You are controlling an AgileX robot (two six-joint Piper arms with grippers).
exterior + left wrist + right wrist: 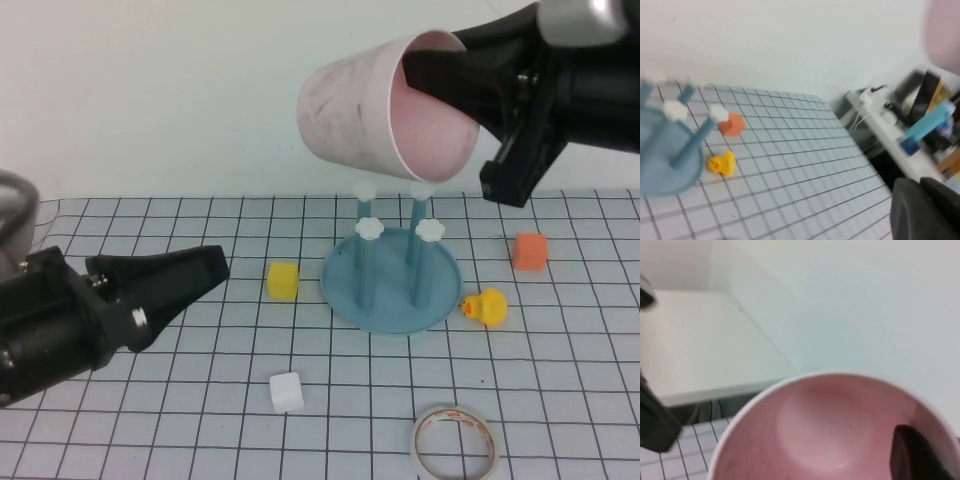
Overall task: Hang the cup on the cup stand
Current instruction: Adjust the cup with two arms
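The pick-up looks done: the right tool (470, 95) is up in the air, clamped on the rim of the pale pink cup (360, 105), with one finger (917, 457) inside the mouth against the wall and the other outside. The cup hangs clear of the worktop (200, 420), tipped on its side with its mouth facing the tool and slightly downward and its closed bottom pointing away.

Directly below the cup and the right tool stands the cup stand (392, 285), a round blue dish with four upright pegs capped in white flowers. The cup's lower edge sits just above the rear pair of caps in the high view, but no peg has entered the mouth, so nothing is hung yet.

What is left, by my judgement: tip the cup further until the mouth faces down, line it over one peg, lower it on and release.

The left tool (205, 270) is closed and empty, high over the worktop, well off to the side of the stand. Between it and the stand lies a yellow block (283, 281); a small yellow duck (486, 306) rests just beside the stand's far edge.
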